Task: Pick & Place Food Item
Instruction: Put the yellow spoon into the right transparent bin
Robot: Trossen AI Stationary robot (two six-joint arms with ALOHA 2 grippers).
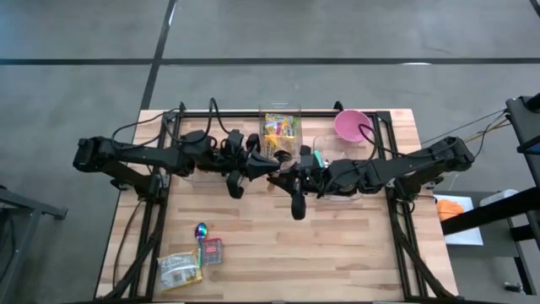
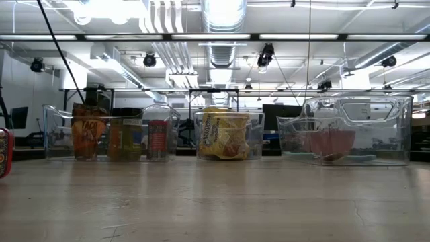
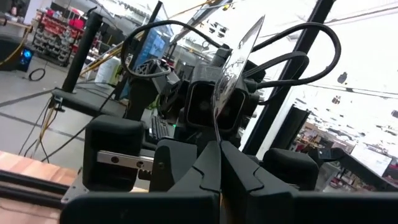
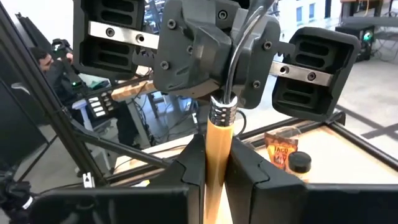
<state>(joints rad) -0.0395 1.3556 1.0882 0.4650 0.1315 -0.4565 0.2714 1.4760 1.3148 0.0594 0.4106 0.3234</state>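
Snack bag [image 1: 180,270] sits near table edge [image 1: 405,114]; both tools clenched on a tan-handled utensil.

Wooden table [image 1: 337,245] carries both dark arms, reaching inward; left gripper [image 1: 253,160] and right gripper [image 1: 283,175] meet near centre. Clear bin [image 1: 280,127] holds yellow packets. Pink bowl [image 1: 352,125] at far edge. Snack packets [image 1: 179,268] lie near front-left corner.

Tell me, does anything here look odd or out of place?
Yes: the left gripper and right gripper meet mid-air, both shut on one tan stick, while food packets lie untouched at the table's near edge.
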